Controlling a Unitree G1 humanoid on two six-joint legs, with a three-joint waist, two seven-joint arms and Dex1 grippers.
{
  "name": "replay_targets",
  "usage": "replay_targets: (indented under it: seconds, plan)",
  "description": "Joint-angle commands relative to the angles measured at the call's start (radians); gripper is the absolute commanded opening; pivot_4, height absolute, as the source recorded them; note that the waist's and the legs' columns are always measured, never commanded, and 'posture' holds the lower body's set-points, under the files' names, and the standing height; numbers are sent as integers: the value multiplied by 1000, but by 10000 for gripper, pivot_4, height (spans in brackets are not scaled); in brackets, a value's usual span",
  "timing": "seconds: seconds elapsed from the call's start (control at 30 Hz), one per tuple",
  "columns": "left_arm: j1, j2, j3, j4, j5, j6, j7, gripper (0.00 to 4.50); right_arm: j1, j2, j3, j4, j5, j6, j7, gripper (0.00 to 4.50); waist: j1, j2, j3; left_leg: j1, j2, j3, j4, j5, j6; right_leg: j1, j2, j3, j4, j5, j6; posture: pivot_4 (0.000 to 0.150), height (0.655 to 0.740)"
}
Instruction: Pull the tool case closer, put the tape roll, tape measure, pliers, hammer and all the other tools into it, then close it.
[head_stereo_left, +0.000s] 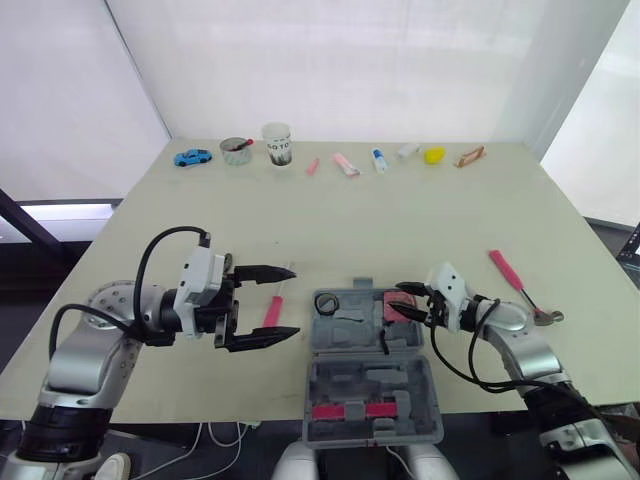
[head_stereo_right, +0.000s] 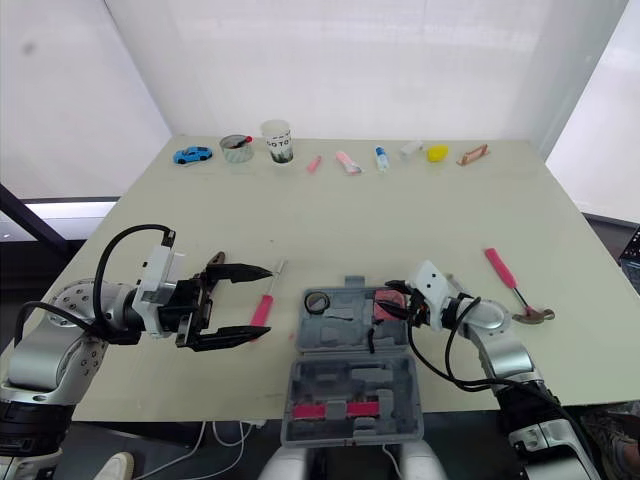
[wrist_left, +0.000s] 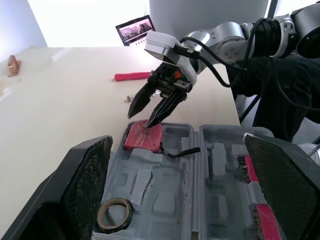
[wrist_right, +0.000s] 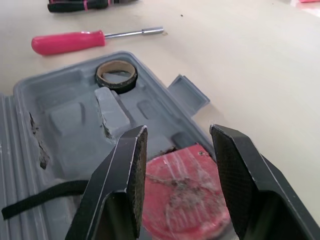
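Open grey plastic tool case (head_stereo_left: 350, 385) at front edge of cream table (head_stereo_left: 400, 220), right gripper (head_stereo_left: 405, 302) parted over red tape measure (wrist_right: 185, 185) seemingly seated inside, left gripper (head_stereo_left: 293, 301) spread wide beside pink-handled screwdriver (head_stereo_left: 272, 311), pink-handled hammer (head_stereo_left: 515, 280) farther right

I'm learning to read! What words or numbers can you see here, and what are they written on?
"GO TO": on the white cup at the table's far edge; the smaller print under it is too small to read.
Laptop screen: too blurred to read.
Tool case: no writing I can make out.
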Motion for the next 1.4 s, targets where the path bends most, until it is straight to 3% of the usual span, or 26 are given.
replay_targets:
  seconds: [0.03, 0.23, 0.37, 0.5, 0.6, 0.83, 1.03, 1.17, 1.4]
  plan:
    - [-8, 2, 23, 1, -4, -15, -2, 45000, -17, 0, -4, 76, -3, -72, 11, 20984, 0, 0, 0, 0, 0, 0, 0, 0, 0, 0, 0, 0, 0, 0, 0, 1500, 7400]
    - [-3, 5, 32, 15, 1, -23, 3, 45000, -9, 13, 31, 292, -56, -117, 4, 20984, 0, 0, 0, 1, 0, 0, 0, 0, 0, 1, 0, 0, 0, 0, 0, 1500, 7400]
    - [3, 6, 33, 19, 3, -28, 6, 45000, -17, 10, 66, 467, -107, -101, -5, 20984, 1, -4, -5, 16, 0, 3, -3, 0, 0, 14, -1, 2, -1, -3, -4, 1500, 7400]
    - [13, 7, 35, 17, 2, -29, 8, 45000, -29, 14, 82, 527, -110, -116, -3, 20984, 5, -7, -16, 33, 0, 4, -6, 0, 0, 28, -1, 3, -2, -4, -3, 1500, 7400]
    - [24, 7, 40, 20, 2, -29, 11, 45000, -38, 22, 86, 537, -113, -137, -12, 20984, 6, -9, -27, 34, 0, 4, -5, 0, 0, 29, -2, 3, -2, -4, -3, 1500, 7400]
    - [79, -12, 62, 30, 9, -20, 65, 45000, -38, 36, 33, 365, -65, -190, -61, 20984, 3, -7, -27, 33, 0, 4, -7, 0, 0, 26, -3, 5, -2, -3, -5, 1500, 7400]
    - [105, -79, 108, 113, 31, -46, 169, 45000, 35, 50, -55, 80, 12, -176, -168, 20984, 1, 3, -19, 28, 0, 5, -7, 0, 0, 21, -2, 6, -2, -3, -5, 1500, 7400]
    - [142, -131, 154, 178, 70, -100, 256, 45000, 150, 25, -136, -125, 94, -152, -190, 20984, 2, 4, -18, 14, 0, 6, -7, 0, 0, 8, -1, 7, -1, -3, -4, 1500, 7400]
    - [268, -188, 261, 288, 111, -188, 351, 45000, 434, -33, -348, -298, 222, -171, -227, 20984, 4, 3, -17, 12, 0, 7, -11, -1, 0, 8, -2, 5, -7, -3, -2, 1500, 7400]
